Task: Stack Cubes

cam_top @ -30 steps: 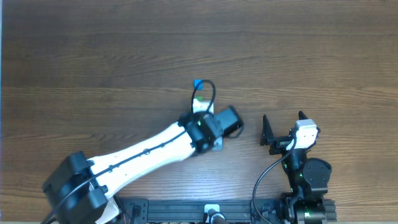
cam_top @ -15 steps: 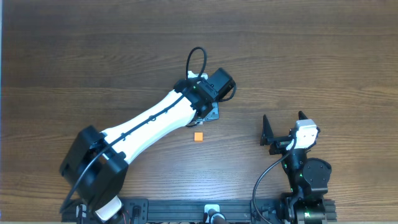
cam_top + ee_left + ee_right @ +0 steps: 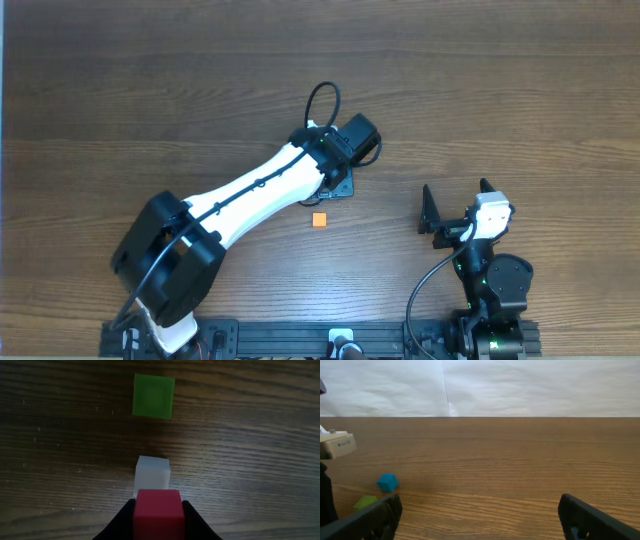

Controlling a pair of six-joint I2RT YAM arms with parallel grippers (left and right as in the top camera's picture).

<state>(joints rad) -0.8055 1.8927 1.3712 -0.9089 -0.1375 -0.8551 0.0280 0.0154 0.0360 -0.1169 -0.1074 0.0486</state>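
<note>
Looking from above: left arm (image 3: 250, 195) lies across the desk (image 3: 150, 80), an orange cube (image 3: 319, 220) beside it; right pincer (image 3: 455, 195) spread, idle. Left wrist view: left pincer (image 3: 158, 520) pinching a red cube (image 3: 157, 507), white cube (image 3: 152, 476) just beyond, green cube (image 3: 153, 395) farther. Judged: carrying step; next, centre red over white, lower squarely. Right wrist view adds a blue cube (image 3: 387, 482) near the green.

L arm (image 3: 250, 190) white, blk joints; R arm (image 3: 487, 275) blk, white wrist (image 3: 492, 212).
</note>
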